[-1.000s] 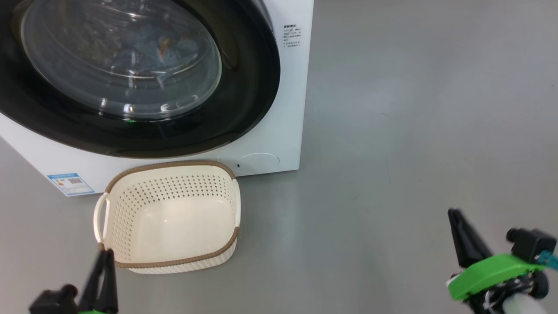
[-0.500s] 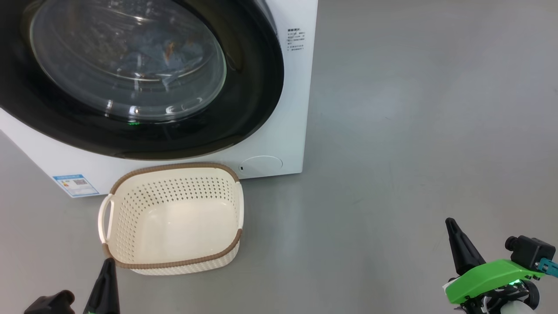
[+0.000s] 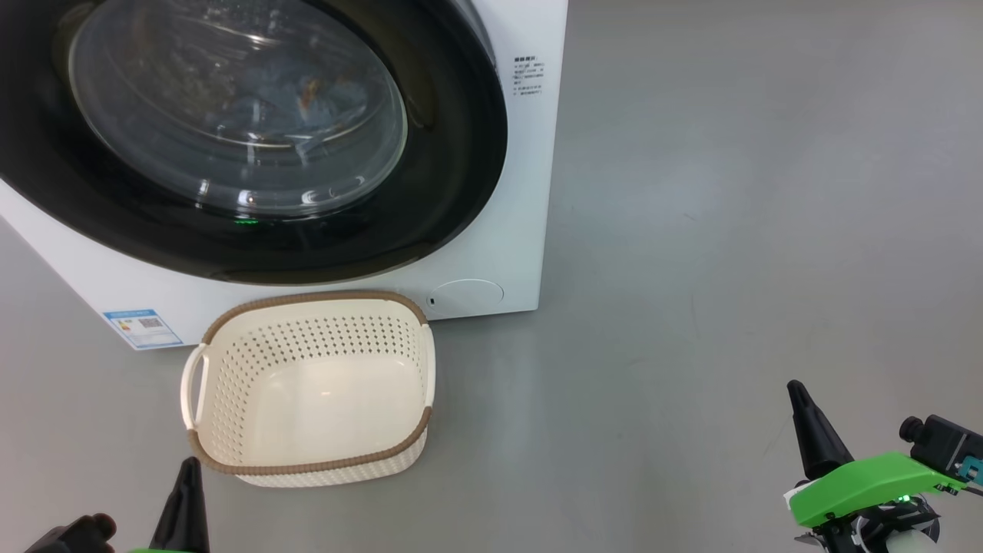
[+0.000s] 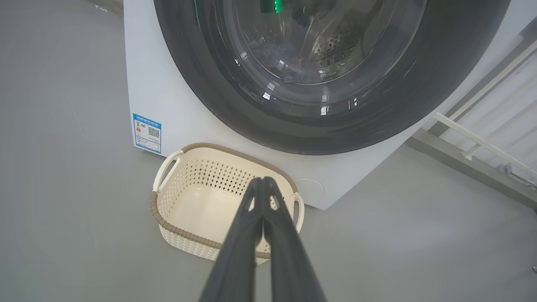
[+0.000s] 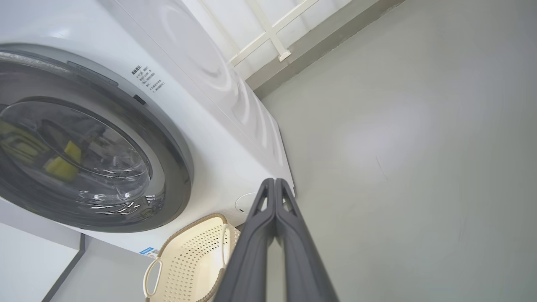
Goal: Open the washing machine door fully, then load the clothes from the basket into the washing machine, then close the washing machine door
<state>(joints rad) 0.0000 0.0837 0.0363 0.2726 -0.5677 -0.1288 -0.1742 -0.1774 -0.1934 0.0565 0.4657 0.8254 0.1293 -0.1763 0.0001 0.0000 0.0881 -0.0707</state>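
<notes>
The washing machine (image 3: 530, 200) stands at the upper left, and the washing machine door (image 3: 453, 153) lies flat against its front. Behind the glass bowl, blue clothes (image 3: 307, 96) with orange specks rest in the drum; they also show in the left wrist view as clothes (image 4: 289, 69). The cream basket (image 3: 315, 463) sits on the floor in front of the machine with nothing inside. My left gripper (image 3: 187, 467) is shut just in front of the basket's near left corner, holding nothing. My right gripper (image 3: 795, 389) is shut over bare floor at the lower right, far from the basket. The wrist views show each pair of fingers pressed together: left gripper (image 4: 262, 181), right gripper (image 5: 275, 181).
Grey floor stretches to the right of the machine. A blue label (image 3: 142, 326) and a round cover (image 3: 465, 294) mark the machine's lower front. A white railing (image 4: 482, 142) runs along the wall base beyond the machine.
Both grippers' fingers have closed together. The left gripper has sunk lower in the head view. The whole head picture has shifted slightly, so the camera moved.
</notes>
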